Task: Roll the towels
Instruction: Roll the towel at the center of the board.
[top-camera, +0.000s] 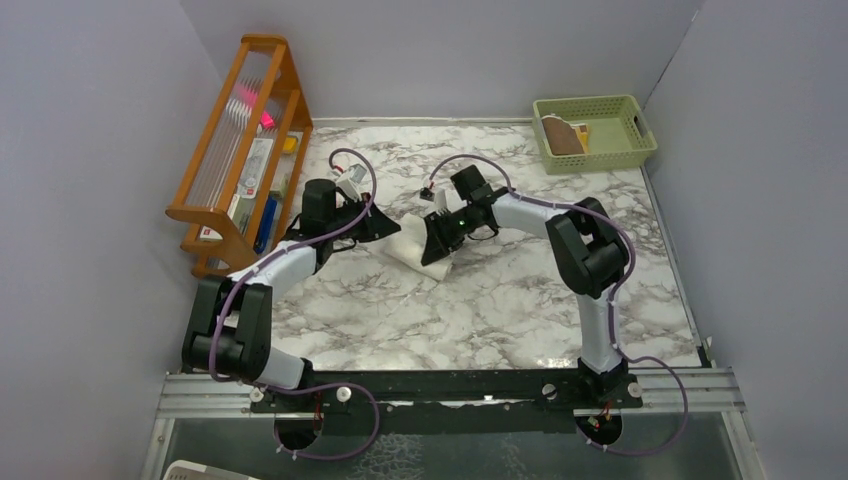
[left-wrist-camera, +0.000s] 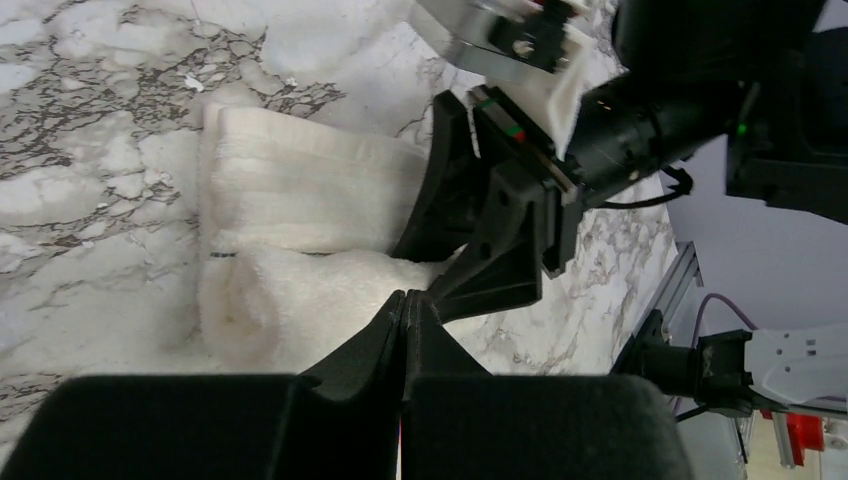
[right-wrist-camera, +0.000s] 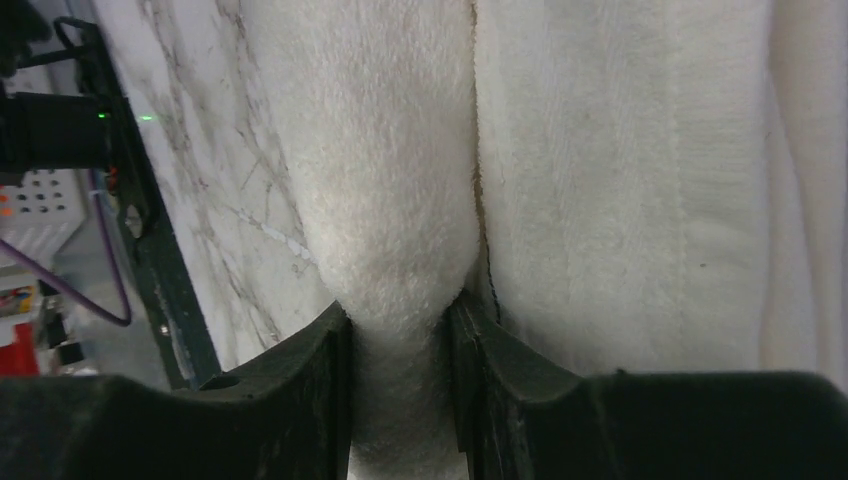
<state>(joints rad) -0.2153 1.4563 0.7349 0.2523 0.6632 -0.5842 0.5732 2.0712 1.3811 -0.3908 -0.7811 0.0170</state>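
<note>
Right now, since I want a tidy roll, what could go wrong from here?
The right claw pinches only one end of the rolled part of the cream towel, so the far end may loosen or roll unevenly. The left claw is shut right beside the right claw, so the two could knock together on the next move.

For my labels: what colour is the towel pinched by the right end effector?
The towel is plain cream-white; the right wrist view shows it best.

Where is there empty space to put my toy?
Widest: the bare marble table between the two arms. Also between the right arm and the green basket. Crowded: the middle, where left hand and right hand meet at the cream towel, near the wooden rack.
</note>
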